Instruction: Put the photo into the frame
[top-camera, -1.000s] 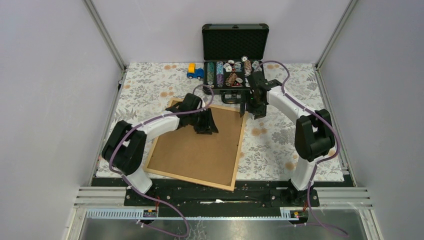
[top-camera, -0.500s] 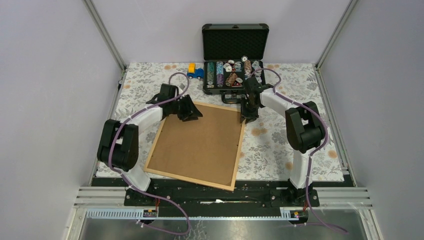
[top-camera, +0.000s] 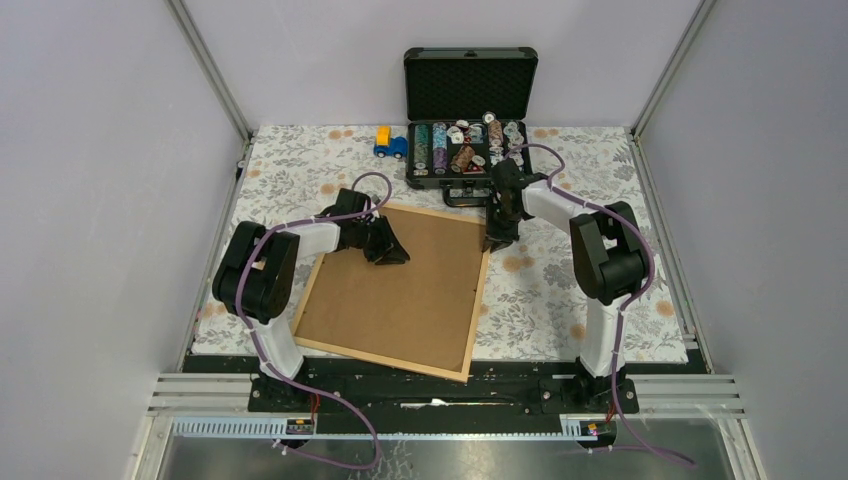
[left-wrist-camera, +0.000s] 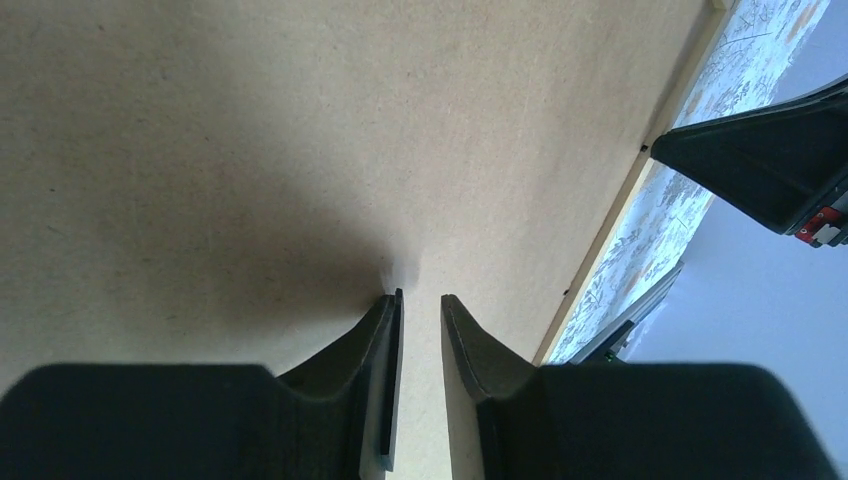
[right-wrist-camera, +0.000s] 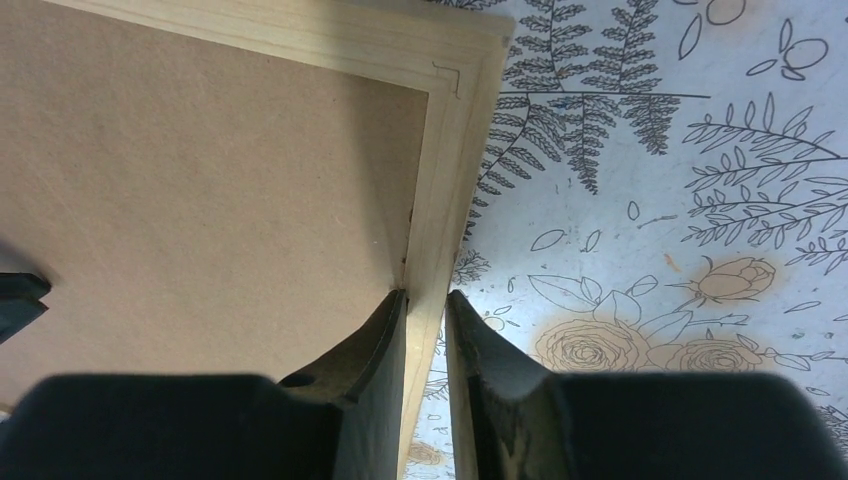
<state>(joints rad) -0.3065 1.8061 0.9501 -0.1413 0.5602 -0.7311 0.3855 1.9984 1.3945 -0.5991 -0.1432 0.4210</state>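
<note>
The frame (top-camera: 478, 312) lies flat on the floral cloth, back side up, filled by a plain brown backing board (top-camera: 400, 295). The photo is not in view. My left gripper (top-camera: 392, 254) rests low over the board's upper left part. In the left wrist view its jaws (left-wrist-camera: 420, 296) stand a narrow gap apart, with only bare board (left-wrist-camera: 250, 150) between them. My right gripper (top-camera: 493, 238) is at the frame's right side near the far corner. In the right wrist view it (right-wrist-camera: 427, 293) is shut across the light wood rail (right-wrist-camera: 448, 190), one finger inside and one outside.
An open black case (top-camera: 468, 95) holding poker chips stands just beyond the frame's far edge. A small blue and yellow toy car (top-camera: 389, 143) sits to its left. Grey walls and metal posts close in the floral cloth (top-camera: 560, 280) on three sides.
My left gripper came down over the board's upper left and its jaws narrowed. My right gripper dropped onto the frame's right rail and closed around it.
</note>
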